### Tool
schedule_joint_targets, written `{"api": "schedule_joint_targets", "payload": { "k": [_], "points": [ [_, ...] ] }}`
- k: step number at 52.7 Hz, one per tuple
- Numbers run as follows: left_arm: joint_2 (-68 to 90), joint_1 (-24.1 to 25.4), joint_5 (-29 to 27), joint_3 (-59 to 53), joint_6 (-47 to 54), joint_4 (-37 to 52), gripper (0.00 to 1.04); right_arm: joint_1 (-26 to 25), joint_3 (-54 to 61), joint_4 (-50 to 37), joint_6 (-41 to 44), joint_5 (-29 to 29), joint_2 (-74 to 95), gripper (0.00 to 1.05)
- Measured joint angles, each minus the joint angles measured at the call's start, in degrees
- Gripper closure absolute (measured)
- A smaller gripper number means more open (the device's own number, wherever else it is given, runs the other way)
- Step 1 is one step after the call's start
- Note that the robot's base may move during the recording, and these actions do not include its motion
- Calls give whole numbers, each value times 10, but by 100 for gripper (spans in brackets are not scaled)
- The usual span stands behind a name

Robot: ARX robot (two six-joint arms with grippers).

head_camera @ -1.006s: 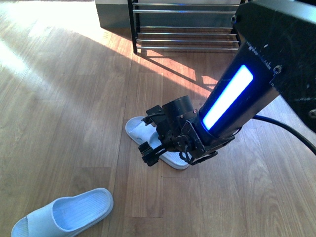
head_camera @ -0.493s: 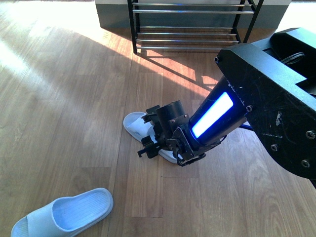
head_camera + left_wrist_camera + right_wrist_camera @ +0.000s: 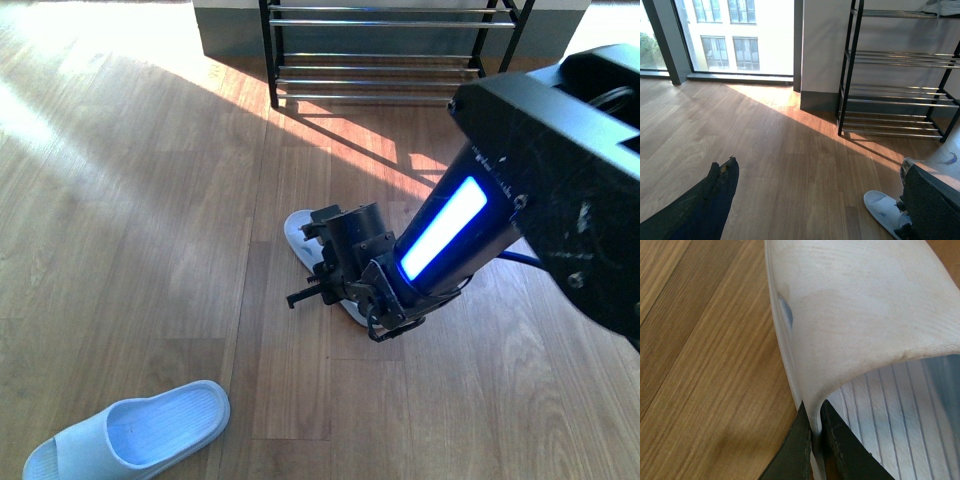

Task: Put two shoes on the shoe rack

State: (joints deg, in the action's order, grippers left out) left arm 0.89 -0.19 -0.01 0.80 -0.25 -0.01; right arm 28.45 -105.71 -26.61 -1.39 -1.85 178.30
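The two shoes here are pale blue-white slide slippers. One slipper [image 3: 298, 230] lies mid-floor under my right gripper [image 3: 325, 283], which is shut on it. In the right wrist view both fingers pinch the slipper [image 3: 865, 315] strap's edge at the right gripper [image 3: 816, 432]. The other slipper [image 3: 130, 432] lies alone at the front left. The shoe rack [image 3: 380, 70], black-framed with chrome bars, stands at the far side. My left gripper [image 3: 817, 172] hangs open over bare floor, with the shoe rack [image 3: 895, 95] and the held slipper [image 3: 882, 207] in its view.
Wooden floor [image 3: 150, 220] runs between the slippers and the rack, with a bright patch of sunlight. A grey wall base [image 3: 230, 30] sits to the rack's left. Floor-to-ceiling windows [image 3: 730, 40] are on the far side in the left wrist view.
My right gripper has carried the slipper's toe end a little further from me and to the right, toward the rack. The other slipper has not moved.
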Motion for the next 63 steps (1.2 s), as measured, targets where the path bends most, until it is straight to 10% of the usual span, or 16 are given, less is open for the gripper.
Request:
{"api": "schedule_joint_targets", "payload": {
  "k": [29, 44, 63],
  "points": [
    [0, 0, 0, 0, 0, 0, 9, -146, 491, -232, -80, -37, -412, 103],
    [0, 0, 0, 0, 0, 0, 9, -227, 840, -212, -68, 17, -846, 103],
    [0, 0, 0, 0, 0, 0, 9, -230, 877, -206, -65, 27, -913, 103]
  ]
}}
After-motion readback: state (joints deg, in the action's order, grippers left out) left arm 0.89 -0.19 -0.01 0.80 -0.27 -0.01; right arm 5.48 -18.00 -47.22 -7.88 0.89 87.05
